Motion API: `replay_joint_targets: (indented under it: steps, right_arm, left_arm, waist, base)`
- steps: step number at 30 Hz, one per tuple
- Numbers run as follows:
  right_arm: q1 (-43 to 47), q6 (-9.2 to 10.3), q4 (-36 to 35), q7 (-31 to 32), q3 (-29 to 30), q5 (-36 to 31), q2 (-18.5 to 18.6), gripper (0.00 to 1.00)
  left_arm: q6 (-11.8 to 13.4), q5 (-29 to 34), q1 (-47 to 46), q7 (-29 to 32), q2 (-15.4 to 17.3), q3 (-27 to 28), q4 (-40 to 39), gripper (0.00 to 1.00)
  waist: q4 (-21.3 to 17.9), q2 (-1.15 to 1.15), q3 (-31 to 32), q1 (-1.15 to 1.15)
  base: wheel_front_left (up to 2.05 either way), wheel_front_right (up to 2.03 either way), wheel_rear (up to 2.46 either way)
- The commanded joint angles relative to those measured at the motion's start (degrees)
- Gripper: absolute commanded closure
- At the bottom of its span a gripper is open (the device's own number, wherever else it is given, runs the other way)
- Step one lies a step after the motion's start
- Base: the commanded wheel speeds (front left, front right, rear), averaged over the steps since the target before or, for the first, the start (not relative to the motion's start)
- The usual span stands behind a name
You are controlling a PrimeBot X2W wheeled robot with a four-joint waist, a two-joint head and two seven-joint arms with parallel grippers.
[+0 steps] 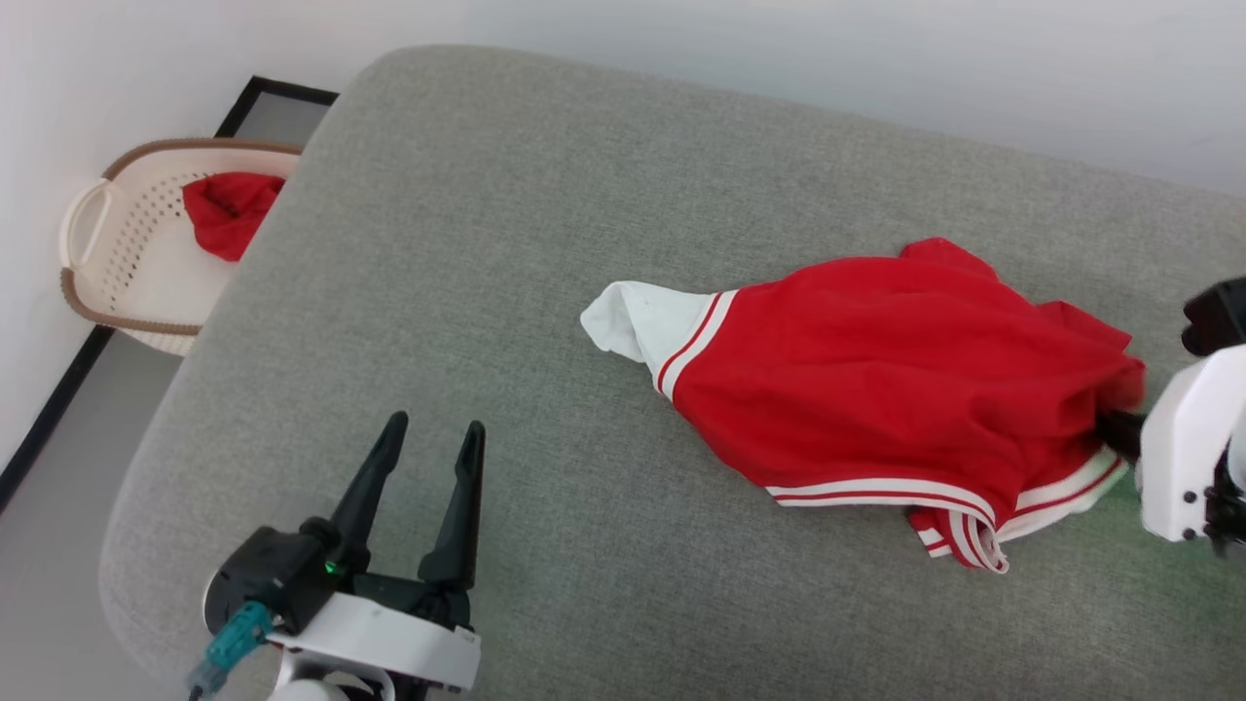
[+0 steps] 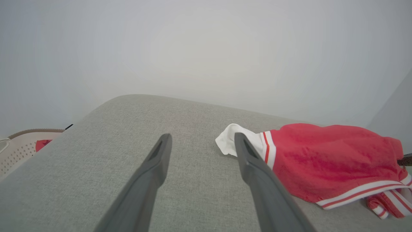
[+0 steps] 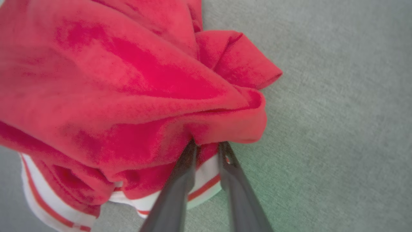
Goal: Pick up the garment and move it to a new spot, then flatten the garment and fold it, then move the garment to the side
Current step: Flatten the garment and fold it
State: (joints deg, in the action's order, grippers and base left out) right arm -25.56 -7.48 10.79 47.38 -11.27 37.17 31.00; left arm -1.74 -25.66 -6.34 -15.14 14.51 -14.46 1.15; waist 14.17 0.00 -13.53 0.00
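Your right gripper (image 3: 207,144) pinches the garment (image 1: 876,360), fingertips hidden under a red fold; left gripper (image 1: 436,424) hangs spread.

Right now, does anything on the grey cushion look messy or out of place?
Yes. The garment lies bunched rather than flat: its white part pokes out to the left, a striped hem curls under at the near edge, and the right end effector pinches its right end. Nothing looks torn or spilled.

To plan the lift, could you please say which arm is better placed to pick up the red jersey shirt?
The right arm: its jaws pinch the bright red jersey shirt; the left arm is apart, jaws open.
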Motion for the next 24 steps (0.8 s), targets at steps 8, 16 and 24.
replay_joint_targets:
  steps: [8, 16, 24]
  right_arm:
    - [-3.8, -0.02, -12.6, -3.5, -8.6, 1.0, -2.6, 1.00]
    - [-8.3, -0.02, -15.8, -7.3, -19.4, -1.7, -7.6, 1.00]
    - [-16.0, -0.02, 1.6, -19.2, -25.5, -8.9, -17.3, 1.00]
  left_arm:
    - [-3.5, 3.5, 1.6, 0.0, -3.4, 4.1, 1.7, 0.00]
    - [-5.1, 4.9, 0.3, 0.0, -6.6, 5.6, 3.1, 0.00]
    - [-5.8, 5.4, -1.2, 0.0, -8.4, 4.9, 4.9, 0.00]
  waist:
    - [0.4, 0.00, 0.2, 0.00]
    - [0.6, 0.00, -1.3, 0.00]
    - [1.1, 0.00, -2.6, 0.00]
  base:
    - [0.00, 0.00, 0.00]
    - [0.00, 0.00, 0.00]
    - [0.00, 0.00, 0.00]
